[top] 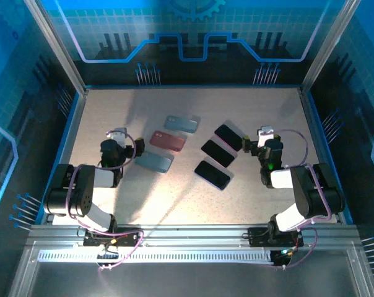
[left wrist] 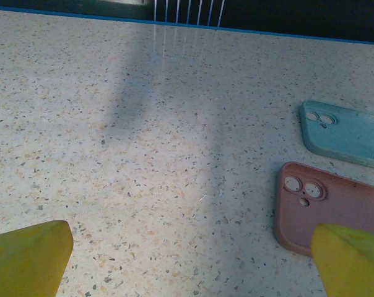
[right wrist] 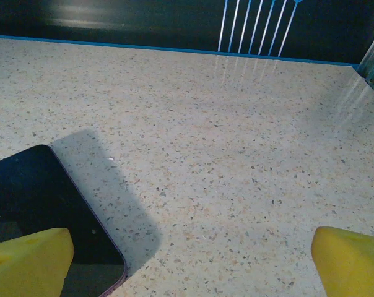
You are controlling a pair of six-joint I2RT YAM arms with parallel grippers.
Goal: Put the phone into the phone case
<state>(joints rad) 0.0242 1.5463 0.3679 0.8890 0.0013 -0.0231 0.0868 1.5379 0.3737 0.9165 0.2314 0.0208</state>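
Phone (top: 229, 137): just left of right gripper (right wrist: 190, 265), long axis diagonal.
Nearer arm: right.
Jaws: both pairs spread apart, empty.
Left gripper (left wrist: 190, 265): well left of phone, by pink case (left wrist: 335, 207).

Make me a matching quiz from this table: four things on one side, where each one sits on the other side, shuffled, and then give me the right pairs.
Things:
1. pink case
2. teal case
3. grey-blue case
4. black phones

Places:
A. case farthest from the near edge
B. in a row on the right half of the table
C. between the other two cases
D. case closest to the near edge

Pairs: 1-C; 2-A; 3-D; 4-B
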